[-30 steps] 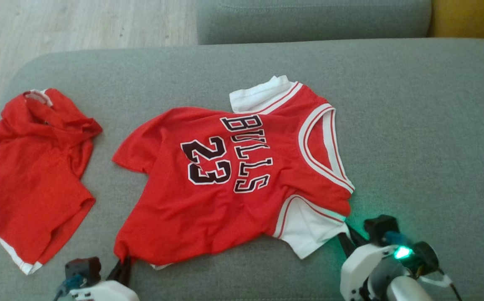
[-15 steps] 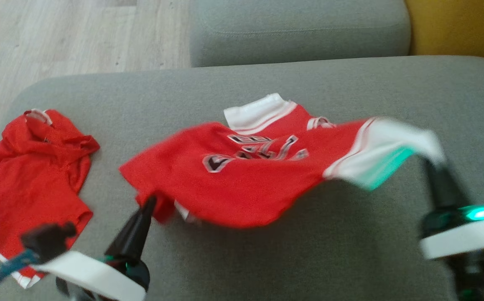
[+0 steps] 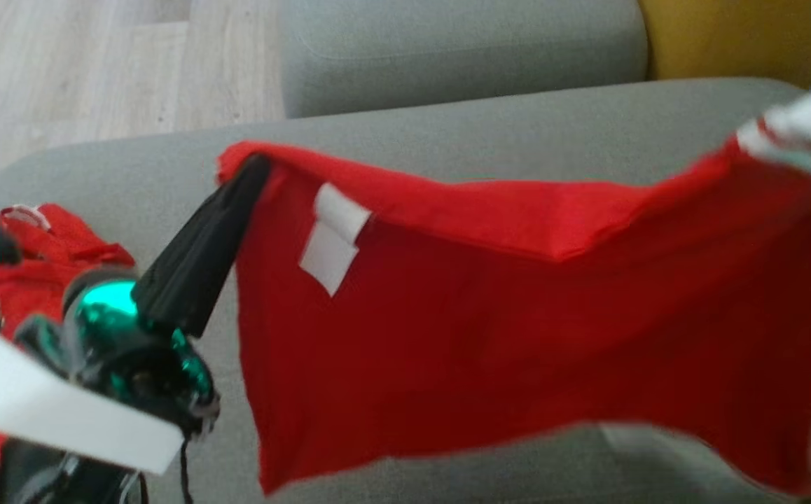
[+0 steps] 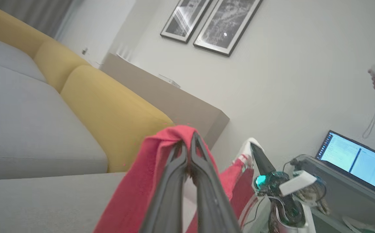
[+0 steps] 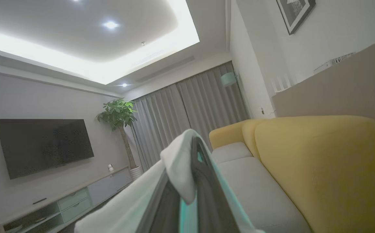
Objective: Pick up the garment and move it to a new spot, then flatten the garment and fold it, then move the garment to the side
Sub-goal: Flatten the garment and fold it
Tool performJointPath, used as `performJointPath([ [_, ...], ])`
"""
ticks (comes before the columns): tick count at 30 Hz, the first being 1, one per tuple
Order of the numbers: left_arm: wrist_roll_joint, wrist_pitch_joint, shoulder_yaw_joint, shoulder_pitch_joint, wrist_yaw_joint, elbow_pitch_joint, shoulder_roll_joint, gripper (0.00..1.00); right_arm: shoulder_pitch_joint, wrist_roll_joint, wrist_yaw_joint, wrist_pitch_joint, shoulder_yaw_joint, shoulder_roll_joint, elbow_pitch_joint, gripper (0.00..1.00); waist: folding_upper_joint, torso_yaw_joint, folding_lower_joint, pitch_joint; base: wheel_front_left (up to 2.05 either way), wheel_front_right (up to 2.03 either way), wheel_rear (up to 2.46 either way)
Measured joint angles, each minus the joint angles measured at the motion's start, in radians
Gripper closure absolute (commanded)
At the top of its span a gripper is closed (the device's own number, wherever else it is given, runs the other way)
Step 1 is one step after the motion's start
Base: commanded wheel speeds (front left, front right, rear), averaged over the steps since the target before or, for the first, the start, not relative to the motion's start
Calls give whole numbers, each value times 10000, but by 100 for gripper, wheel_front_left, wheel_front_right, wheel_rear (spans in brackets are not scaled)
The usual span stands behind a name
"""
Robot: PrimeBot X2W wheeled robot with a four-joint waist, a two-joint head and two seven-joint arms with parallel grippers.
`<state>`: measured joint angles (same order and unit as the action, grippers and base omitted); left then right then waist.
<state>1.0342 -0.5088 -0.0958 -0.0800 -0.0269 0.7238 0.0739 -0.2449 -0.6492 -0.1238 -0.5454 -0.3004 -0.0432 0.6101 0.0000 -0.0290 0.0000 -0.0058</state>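
Garment [image 3: 517, 315] aloft, stretched between both grippers above the grey woven sofa seat [image 3: 132, 168].
Thin red fabric hangs as a slack sheet, its top edge sagging; a white rectangular label [image 3: 332, 238] sits near the left corner. Left gripper [image 3: 255, 168] is clenched on a bunched red corner, and right gripper [image 5: 194, 139] is clenched on the soft white sleeve cloth. Second red garment [image 3: 41, 238] lies crumpled at the seat's left end.

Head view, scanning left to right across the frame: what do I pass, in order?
Crumpled red garment → left gripper, pinching a corner → white label → red jersey, held up spread → its white trim.
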Motion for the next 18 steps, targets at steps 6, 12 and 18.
performJointPath([
  [6, -84, -803, -299, -2031, -268, -1049, 314, 100, -2603, 941, 0, -993, 284, -33, -1281, 100, 0, -33, 0, 820, 0, 0, 0],
  [12, -1166, -579, -405, -5320, -33, -4441, 481, 100, -5524, 2543, 0, -493, 600, -261, -4211, 100, 0, 164, 4, 2107, 0, 0, 0],
  [18, -2943, 832, -780, -8851, 506, -8213, 458, 100, -9107, 4159, 0, 1390, 311, -270, -7609, 100, -1, 372, 5, 3408, 0, 0, 0],
])
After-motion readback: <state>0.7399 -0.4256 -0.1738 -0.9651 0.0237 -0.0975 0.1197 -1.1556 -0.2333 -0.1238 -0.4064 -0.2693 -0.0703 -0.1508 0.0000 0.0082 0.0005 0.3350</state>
